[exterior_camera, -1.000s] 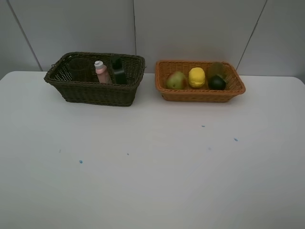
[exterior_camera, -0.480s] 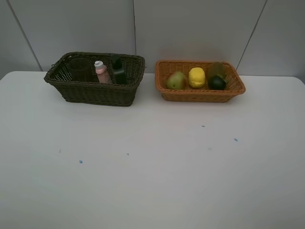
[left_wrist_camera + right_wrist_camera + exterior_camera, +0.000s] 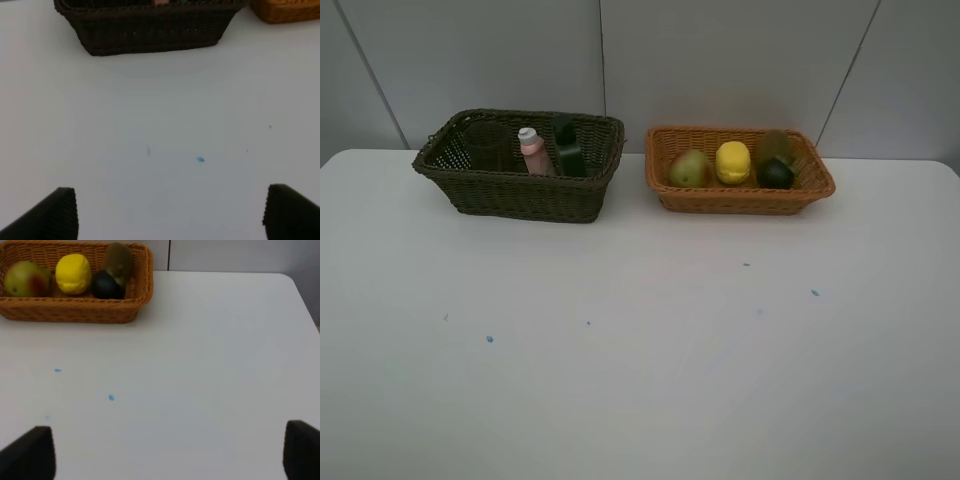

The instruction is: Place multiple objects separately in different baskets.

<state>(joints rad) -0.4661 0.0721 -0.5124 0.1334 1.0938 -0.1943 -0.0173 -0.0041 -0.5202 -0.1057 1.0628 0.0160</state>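
White table (image 3: 640,350) seen from above. Upper left of the frame: dark basket (image 3: 520,190) containing a pink bottle (image 3: 532,152), a dark green bottle (image 3: 568,148) and a tinted cup (image 3: 485,148). Upper right of centre: orange basket (image 3: 740,198) containing an apple (image 3: 690,168), a lemon (image 3: 733,162), a mangosteen (image 3: 776,174) and a kiwi (image 3: 775,146). Left gripper (image 3: 170,212) and right gripper (image 3: 170,455), wrist views: both released, jaws wide apart, grasping nothing, above bare table.
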